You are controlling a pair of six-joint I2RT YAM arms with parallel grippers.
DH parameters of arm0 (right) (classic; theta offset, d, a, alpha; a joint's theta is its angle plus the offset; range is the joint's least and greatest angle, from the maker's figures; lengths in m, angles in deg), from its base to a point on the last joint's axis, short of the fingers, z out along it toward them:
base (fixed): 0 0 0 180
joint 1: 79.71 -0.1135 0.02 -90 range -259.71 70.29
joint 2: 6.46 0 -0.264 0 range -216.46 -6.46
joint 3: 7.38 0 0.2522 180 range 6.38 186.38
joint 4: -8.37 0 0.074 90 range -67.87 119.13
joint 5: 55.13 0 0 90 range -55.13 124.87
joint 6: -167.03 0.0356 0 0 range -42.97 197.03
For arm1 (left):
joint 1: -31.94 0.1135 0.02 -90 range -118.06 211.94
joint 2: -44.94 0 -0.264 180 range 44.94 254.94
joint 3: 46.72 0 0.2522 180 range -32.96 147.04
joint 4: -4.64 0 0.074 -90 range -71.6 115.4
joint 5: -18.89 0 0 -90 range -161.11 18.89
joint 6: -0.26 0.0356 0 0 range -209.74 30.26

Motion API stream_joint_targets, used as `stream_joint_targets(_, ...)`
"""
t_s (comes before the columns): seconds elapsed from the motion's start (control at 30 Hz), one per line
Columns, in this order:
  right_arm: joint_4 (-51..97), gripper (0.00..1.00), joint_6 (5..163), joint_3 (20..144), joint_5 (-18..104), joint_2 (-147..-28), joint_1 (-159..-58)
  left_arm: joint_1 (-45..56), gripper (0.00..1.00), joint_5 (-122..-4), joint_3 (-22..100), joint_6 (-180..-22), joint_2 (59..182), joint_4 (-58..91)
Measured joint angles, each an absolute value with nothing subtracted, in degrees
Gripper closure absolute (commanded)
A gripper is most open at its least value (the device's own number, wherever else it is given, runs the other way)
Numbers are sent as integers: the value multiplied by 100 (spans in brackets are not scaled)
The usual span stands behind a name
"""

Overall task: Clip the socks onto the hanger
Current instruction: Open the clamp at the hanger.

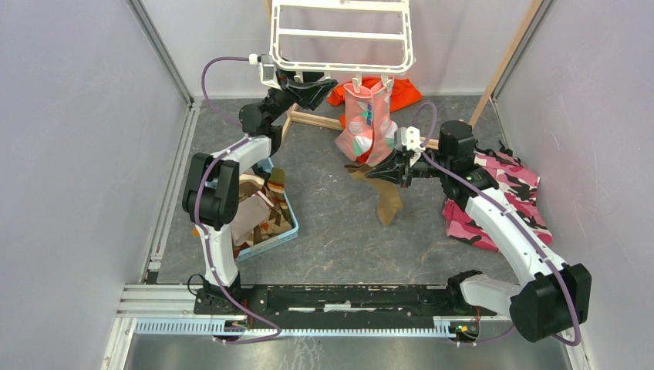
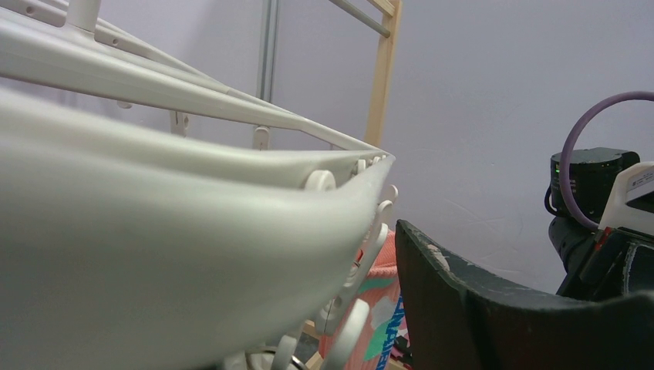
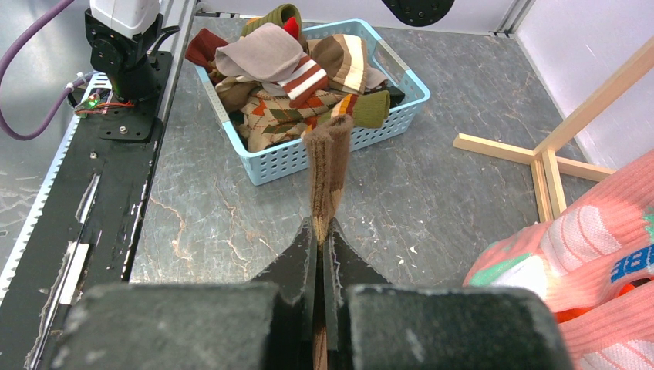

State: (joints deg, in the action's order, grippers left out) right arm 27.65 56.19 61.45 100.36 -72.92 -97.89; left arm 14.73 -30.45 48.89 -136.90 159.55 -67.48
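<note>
The white hanger hangs at the back, and its rim fills the left of the left wrist view. Two pink socks with teal and white patches dangle from its front clips. My left gripper is open at the hanger's front left rim. One dark finger shows, apart from the rim; the other is hidden behind it. My right gripper is shut on a plain brown sock. That brown sock droops above the floor below the pink ones.
A light blue basket piled with several socks sits by the left arm, also seen as the basket ahead of the right wrist. Pink camouflage cloth lies right, an orange garment behind. The wooden stand rises at the back right.
</note>
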Motion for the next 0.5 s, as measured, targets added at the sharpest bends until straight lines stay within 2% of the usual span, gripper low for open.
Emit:
stream_joint_targets(0.13,2762,100,5617,6145,10034,-7292,-9780,1473,29,-3043,4926,-13709,15955,-6748)
stream_joint_targets(0.27,2762,100,5617,6145,10036,-7292,-9780,1473,33,-3043,4967,-13725,15955,-6748)
stream_joint_targets(0.37,2765,100,5617,6145,10036,-7292,-9780,1473,40,-3043,4974,-13749,15955,-6746)
stream_joint_targets(0.47,2762,100,5617,6145,10036,-7292,-9780,1473,56,-3038,4983,-13773,15955,-6746)
stream_joint_targets(0.5,2762,100,5619,6145,10034,-7292,-9780,1473,64,-3036,4989,-13788,15955,-6746)
